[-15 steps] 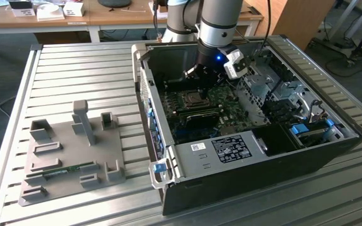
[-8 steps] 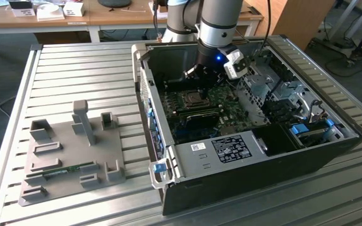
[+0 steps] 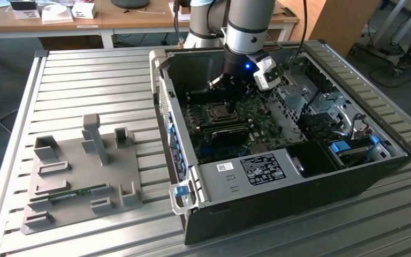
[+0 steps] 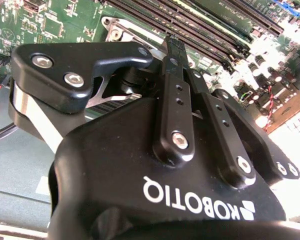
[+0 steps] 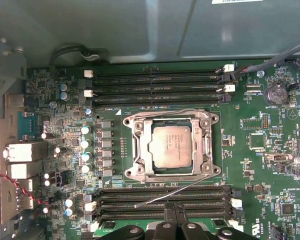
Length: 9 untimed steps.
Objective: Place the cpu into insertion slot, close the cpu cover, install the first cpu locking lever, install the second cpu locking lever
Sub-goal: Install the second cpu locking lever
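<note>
The supporting surface is a ribbed, silver-grey metal table built from parallel slats. Two items rest directly on it. Toward the exterior view's left lies a flat grey plastic fixture plate with raised upright blocks and brackets; a narrow green circuit strip sits in one of its holders. Toward the exterior view's right lies a large dark grey computer case, laid on its side with the open side facing up. The two items are close together.
</note>
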Each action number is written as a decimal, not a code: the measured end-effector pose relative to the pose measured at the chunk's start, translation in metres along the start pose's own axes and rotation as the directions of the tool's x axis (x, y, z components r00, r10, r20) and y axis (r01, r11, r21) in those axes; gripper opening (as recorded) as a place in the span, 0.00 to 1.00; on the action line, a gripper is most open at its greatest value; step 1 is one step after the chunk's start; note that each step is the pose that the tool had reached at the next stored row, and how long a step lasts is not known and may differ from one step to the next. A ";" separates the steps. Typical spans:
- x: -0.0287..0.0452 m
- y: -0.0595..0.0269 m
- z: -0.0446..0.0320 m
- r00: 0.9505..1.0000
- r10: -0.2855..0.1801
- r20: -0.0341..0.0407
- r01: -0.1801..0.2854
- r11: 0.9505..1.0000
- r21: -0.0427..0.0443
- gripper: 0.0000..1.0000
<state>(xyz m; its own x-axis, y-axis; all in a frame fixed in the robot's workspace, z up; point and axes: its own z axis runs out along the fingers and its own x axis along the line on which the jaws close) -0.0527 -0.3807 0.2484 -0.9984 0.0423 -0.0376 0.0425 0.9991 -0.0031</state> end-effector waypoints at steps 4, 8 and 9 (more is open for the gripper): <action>0.0010 -0.0001 0.0004 1.000 0.000 0.000 0.000 1.000 0.000 0.11; 0.0013 -0.0001 0.0005 1.000 0.000 0.000 0.000 1.000 0.000 0.11; 0.0014 -0.0001 0.0006 1.000 0.000 0.000 0.000 1.000 0.000 0.11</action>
<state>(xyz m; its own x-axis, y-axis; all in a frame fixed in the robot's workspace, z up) -0.0540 -0.3807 0.2477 -0.9984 0.0423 -0.0376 0.0425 0.9991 -0.0032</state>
